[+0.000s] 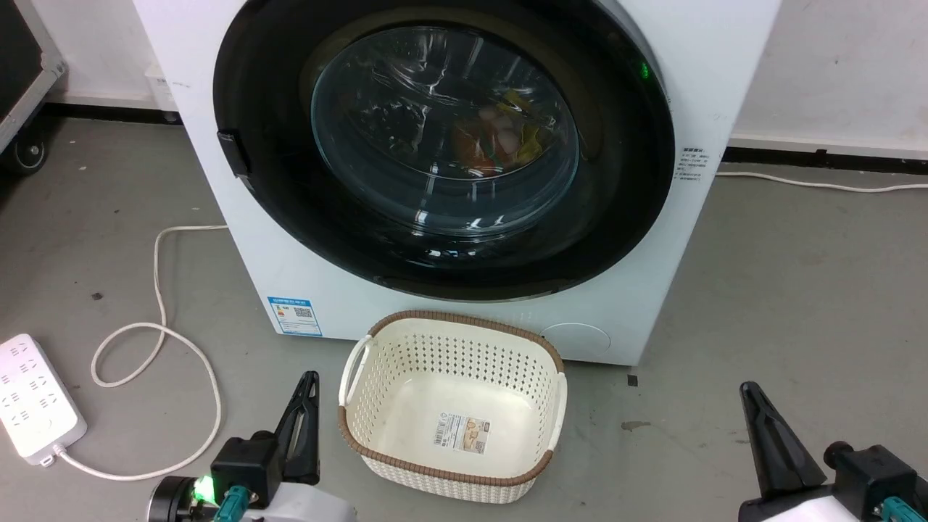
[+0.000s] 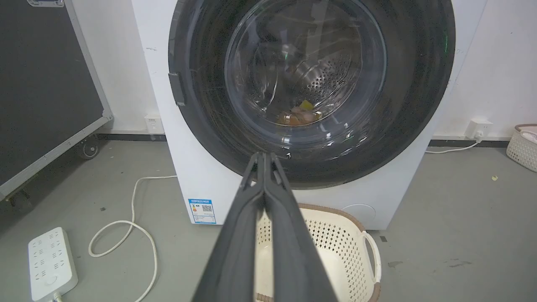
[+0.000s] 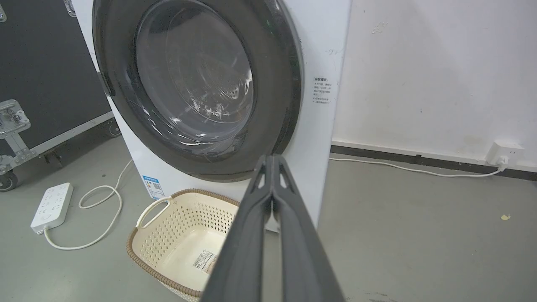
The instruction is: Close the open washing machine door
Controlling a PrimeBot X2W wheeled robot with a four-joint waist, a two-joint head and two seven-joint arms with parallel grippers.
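Obstacles:
- white basket (image 1: 464,320), lower centre, on the floor just in front of the washing machine door (image 1: 446,138)
- power strip (image 1: 32,395) and looped cord (image 1: 157,275), lower left
- wheeled black case (image 1: 18,69), upper left

Free room:
- bare grey floor (image 1: 797,304), right side
- open air above the basket

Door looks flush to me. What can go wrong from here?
The washing machine door looks flush, but latching cannot be confirmed; it may swing open. The basket stands right before the machine; a low reach could clip it. The cable loops on the floor; wheels might snag it.
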